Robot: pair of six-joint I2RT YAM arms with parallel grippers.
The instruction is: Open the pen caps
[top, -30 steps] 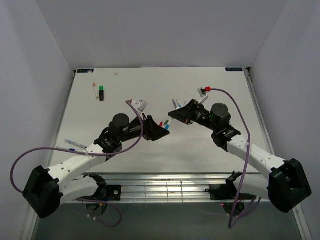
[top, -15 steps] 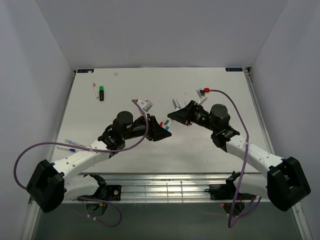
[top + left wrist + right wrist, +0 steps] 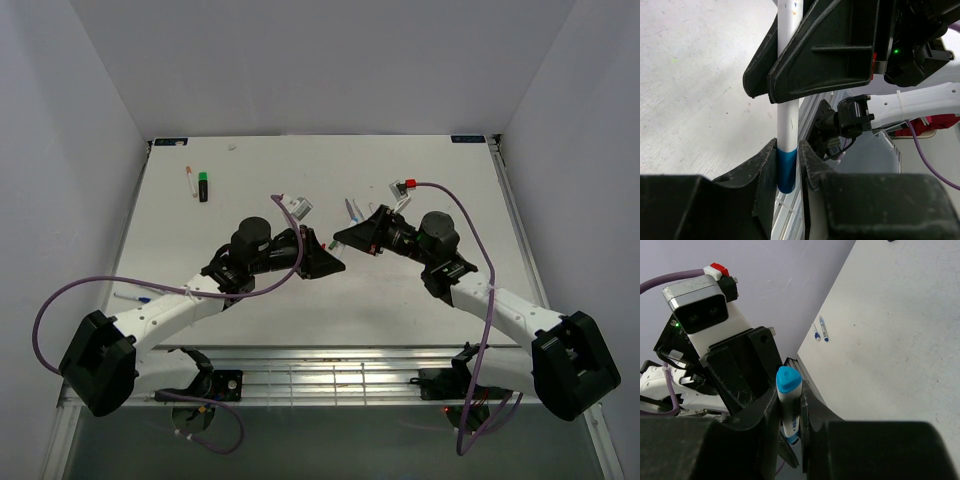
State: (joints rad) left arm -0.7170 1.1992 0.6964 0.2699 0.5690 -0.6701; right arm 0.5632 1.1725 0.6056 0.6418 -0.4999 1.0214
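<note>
Holds one white pen (image 3: 788, 125) in the air above the middle of the counter (image 3: 420, 170), shared between both hands. Closes on the blue pen cap (image 3: 786, 172) with the left hand (image 3: 787, 150), with one finger on each side. Shows, in the left wrist view, a slight gap between these fingers (image 3: 764, 165) and the cap. Grips the white barrel of the same pen with the right hand (image 3: 789, 407), closed on it just beyond the cap, with a black finger on either side. Leaves only a short piece of bare barrel visible between the two hands. Shows no gap at the seam between cap and barrel: still capped. Points the other, light-blue end toward the right wrist camera. Hides most of the pen in the top view behind the two hands, meeting there tip to tip.

Elsewhere on the counter, well apart from both hands: at the far left a stubby black marker (image 3: 203, 187) with a green end, and just beside it a slim pen (image 3: 190, 180) with an orange end. Near the left edge, by the left arm, two more slim pens (image 3: 823, 329) with blue ends, side by side. Cannot tell at this size whether capped or not.
</note>
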